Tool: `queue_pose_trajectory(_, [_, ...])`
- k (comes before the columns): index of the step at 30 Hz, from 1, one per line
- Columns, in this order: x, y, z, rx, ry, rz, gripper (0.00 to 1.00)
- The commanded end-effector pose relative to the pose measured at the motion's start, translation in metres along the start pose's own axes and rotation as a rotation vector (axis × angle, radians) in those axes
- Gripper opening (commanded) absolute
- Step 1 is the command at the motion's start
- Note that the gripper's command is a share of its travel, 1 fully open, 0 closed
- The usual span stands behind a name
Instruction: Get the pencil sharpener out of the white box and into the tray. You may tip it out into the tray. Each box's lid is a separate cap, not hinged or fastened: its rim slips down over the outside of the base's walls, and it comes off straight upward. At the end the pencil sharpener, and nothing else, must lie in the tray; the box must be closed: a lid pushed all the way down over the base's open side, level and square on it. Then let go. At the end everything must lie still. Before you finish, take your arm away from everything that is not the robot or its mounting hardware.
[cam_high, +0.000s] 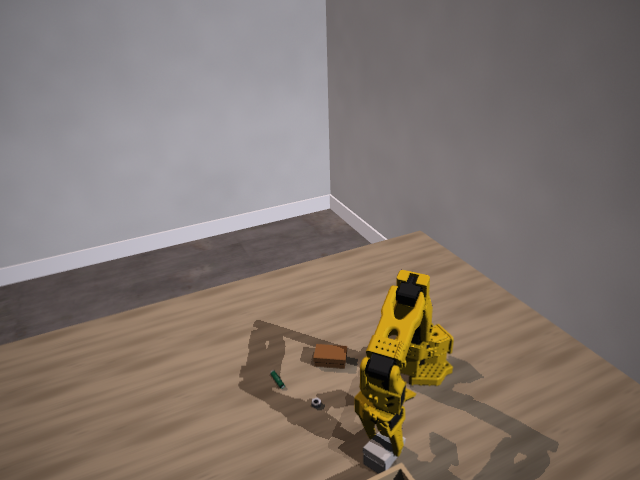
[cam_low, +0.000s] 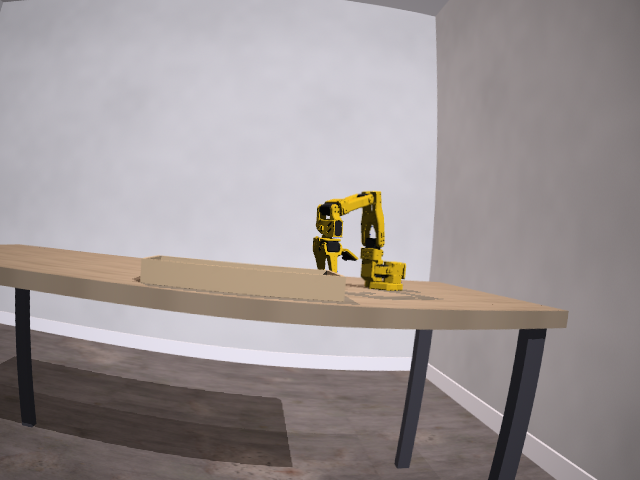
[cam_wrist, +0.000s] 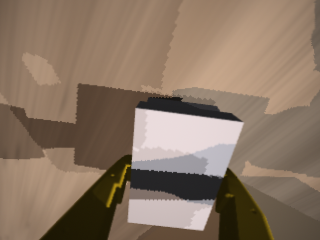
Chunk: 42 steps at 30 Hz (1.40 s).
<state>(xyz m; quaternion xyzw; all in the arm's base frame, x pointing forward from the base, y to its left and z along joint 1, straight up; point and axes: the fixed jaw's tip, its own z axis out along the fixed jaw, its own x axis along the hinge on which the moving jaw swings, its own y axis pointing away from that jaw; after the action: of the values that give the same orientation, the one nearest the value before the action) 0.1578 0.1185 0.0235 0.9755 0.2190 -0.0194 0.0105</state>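
"What have you got in the gripper (cam_high: 385, 444) (cam_low: 326, 268) (cam_wrist: 177, 172)?"

"I've got it closed around the white box (cam_high: 378, 457) (cam_wrist: 185, 135), a finger against each side. My wrist camera looks onto its pale top, crossed by a dark band."

"And the pencil sharpener?"

"I can't see it from here, so I can't tell whether it's inside."

"Where's the tray (cam_high: 392, 469) (cam_low: 242, 279)?"

"In my top view, close by the box, between four and five o'clock from it. Only a corner shows there, and the outside view hides most of its inside."

"Anything else on the table (cam_high: 155, 403) (cam_low: 439, 299)?"

"From the white box, a brown box (cam_high: 329, 355) at eleven o'clock, and a small round black-and-white thing (cam_high: 316, 401) and a green cylinder (cam_high: 277, 379) around ten, the green one farther out."
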Motion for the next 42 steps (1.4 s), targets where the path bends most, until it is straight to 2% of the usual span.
queue_pose_trajectory(1, [0.006, 0.0, -0.011, 0.012, 0.042, 0.002, 0.23])
queue_pose_trajectory(17, [0.005, 0.001, -0.036, 0.012, 0.042, 0.002, 0.23])
queue_pose_trajectory(28, [0.004, 0.001, -0.044, 0.012, 0.042, 0.002, 0.23])
queue_pose_trajectory(42, [0.003, 0.001, -0.045, 0.012, 0.042, 0.002, 0.23])
